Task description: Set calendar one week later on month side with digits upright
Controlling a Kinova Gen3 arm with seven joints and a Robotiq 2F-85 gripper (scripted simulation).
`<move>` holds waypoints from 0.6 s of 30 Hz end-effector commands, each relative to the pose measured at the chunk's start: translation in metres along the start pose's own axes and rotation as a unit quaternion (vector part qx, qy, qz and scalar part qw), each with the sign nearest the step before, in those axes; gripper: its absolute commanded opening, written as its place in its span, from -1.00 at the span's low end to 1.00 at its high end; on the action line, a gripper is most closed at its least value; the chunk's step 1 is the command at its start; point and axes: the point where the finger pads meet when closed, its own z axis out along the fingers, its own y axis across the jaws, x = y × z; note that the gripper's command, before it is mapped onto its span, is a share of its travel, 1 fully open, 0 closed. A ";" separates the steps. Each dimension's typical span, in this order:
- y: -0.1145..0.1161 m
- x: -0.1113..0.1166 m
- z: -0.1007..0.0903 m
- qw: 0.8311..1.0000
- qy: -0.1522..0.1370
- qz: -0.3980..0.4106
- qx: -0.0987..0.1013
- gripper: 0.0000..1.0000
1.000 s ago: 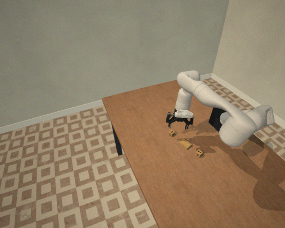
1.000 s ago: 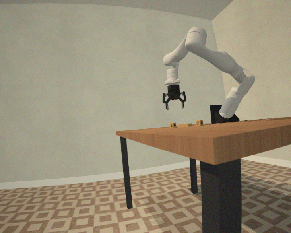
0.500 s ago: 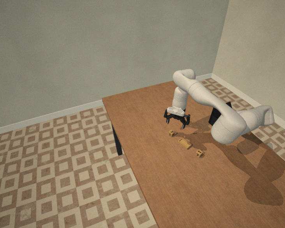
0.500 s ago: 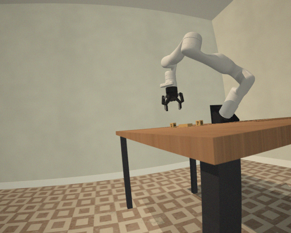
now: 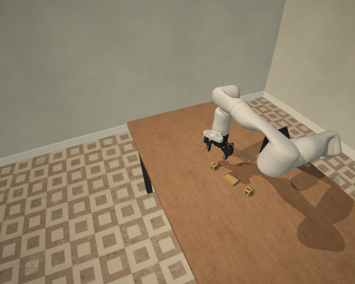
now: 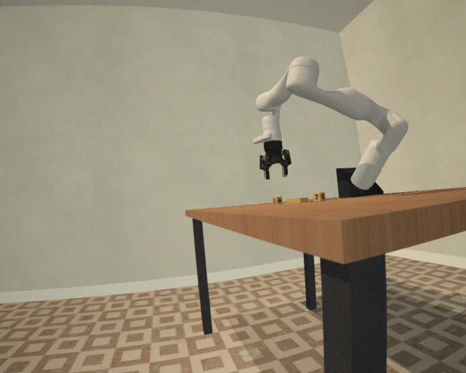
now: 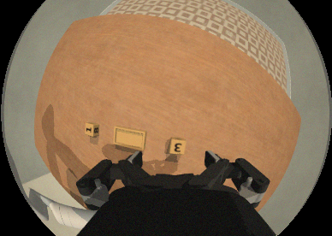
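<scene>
The gripper (image 5: 217,153) (image 6: 275,176) (image 7: 173,159) is open and empty, high above the table, nearest the left cube of the top view. That cube (image 5: 214,165) (image 6: 277,200) (image 7: 177,146) stands on the table; the wrist view shows a 3 on it, the exterior view a 1 and an unclear digit. The tray (image 5: 230,179) (image 6: 296,200) (image 7: 129,138) lies on the table between the cubes, with no cube in it. The other cube (image 5: 248,191) (image 6: 319,197) (image 7: 91,130) shows a 1 on top, 7 and 0 on its sides in the exterior view, and an 8 in the wrist view. The month's name is not readable.
The brown table (image 5: 184,146) (image 6: 265,214) (image 7: 171,72) carries these things; its long edge is left of them in the top view. A black panel (image 5: 266,142) (image 6: 345,182) stands by the arm's base. The arm's shadow falls right of the tray in the top view.
</scene>
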 end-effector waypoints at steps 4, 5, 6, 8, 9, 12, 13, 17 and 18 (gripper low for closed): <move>0.004 -0.004 0.001 1.000 -0.002 0.024 0.001 1.00; 0.004 -0.004 0.001 1.000 -0.002 0.024 0.001 1.00; 0.005 -0.004 0.001 1.000 -0.002 0.029 0.001 1.00; 0.006 -0.005 0.001 0.999 -0.002 0.037 0.001 1.00; 0.006 -0.005 0.001 0.999 -0.002 0.041 0.002 1.00; 0.007 -0.005 0.002 0.999 -0.003 0.050 0.002 1.00; 0.007 -0.006 0.002 0.999 -0.003 0.052 0.002 1.00; 0.008 -0.006 0.002 0.998 -0.003 0.059 0.002 1.00; 0.008 -0.006 0.002 0.998 -0.003 0.060 0.002 1.00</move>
